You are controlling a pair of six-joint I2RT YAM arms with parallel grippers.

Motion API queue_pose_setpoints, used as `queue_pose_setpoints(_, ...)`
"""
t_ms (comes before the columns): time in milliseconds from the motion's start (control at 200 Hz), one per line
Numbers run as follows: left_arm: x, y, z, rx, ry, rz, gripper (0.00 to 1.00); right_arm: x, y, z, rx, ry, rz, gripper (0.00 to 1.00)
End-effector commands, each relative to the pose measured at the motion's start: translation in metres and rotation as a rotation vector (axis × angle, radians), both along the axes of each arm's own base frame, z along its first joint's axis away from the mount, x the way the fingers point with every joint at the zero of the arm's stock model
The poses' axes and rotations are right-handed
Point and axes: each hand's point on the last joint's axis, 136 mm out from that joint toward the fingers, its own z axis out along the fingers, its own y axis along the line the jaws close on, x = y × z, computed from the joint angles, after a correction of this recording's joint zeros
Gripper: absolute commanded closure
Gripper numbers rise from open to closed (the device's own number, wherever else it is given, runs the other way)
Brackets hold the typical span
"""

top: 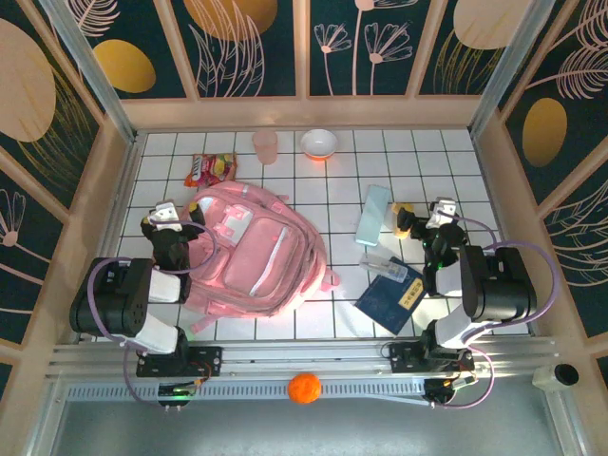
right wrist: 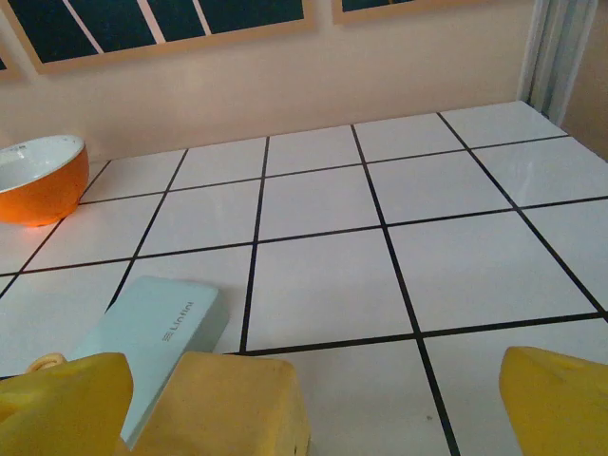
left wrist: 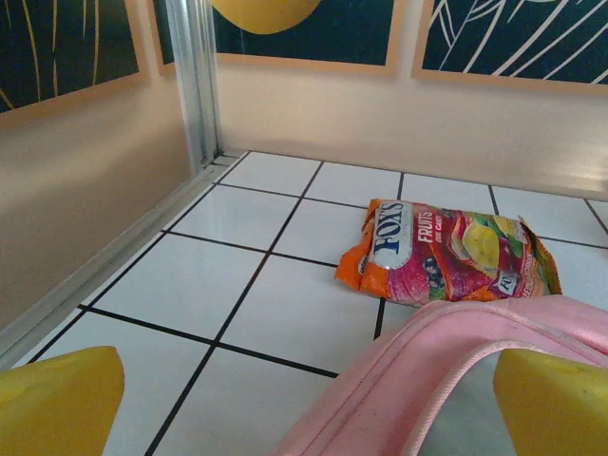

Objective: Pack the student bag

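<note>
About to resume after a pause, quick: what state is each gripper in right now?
Left gripper: open, with the student bag edge lying loose between its fingers.
Right gripper: open, with its fingers wide apart.

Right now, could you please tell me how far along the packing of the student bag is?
Nothing looks packed yet. The student bag lies flat on the table, with the snack packet, pale blue case, dark booklet, cup and bowl all outside it. In hand: the open left gripper straddles the bag's edge; the right gripper is open near that case. All the loading remains.
</note>
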Motion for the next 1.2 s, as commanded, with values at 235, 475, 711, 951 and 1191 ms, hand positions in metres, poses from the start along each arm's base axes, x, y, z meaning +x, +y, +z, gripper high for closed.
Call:
queue_pose_setpoints(235,0.004,0.0,0.012,-0.009,-0.041,-0.008,0.01,0.005,0.001,0.014,0.003,-0.051,0.002,0.01)
queue_pose_setpoints(475,0.005,0.0,0.011,-0.009,-0.04,-0.008,0.01,0.005,0.001,0.014,0.004,-0.051,0.003,0.01)
queue_pose_setpoints(711,0.004,0.0,0.012,-0.008,-0.042,-0.008,0.01,0.004,0.0,0.014,0.005,-0.051,0.001,0.01)
queue_pose_setpoints(951,0.019,-0.009,0.032,0.006,0.02,-0.059,0.01,0.025,0.005,0.035,0.008,0.053,0.029,0.01)
queue_pose_setpoints(1191,0.007,-0.001,0.104,-0.195,0.049,0.019,0.14,0.069,0.031,0.115,0.26,0.422,0.019,0.01)
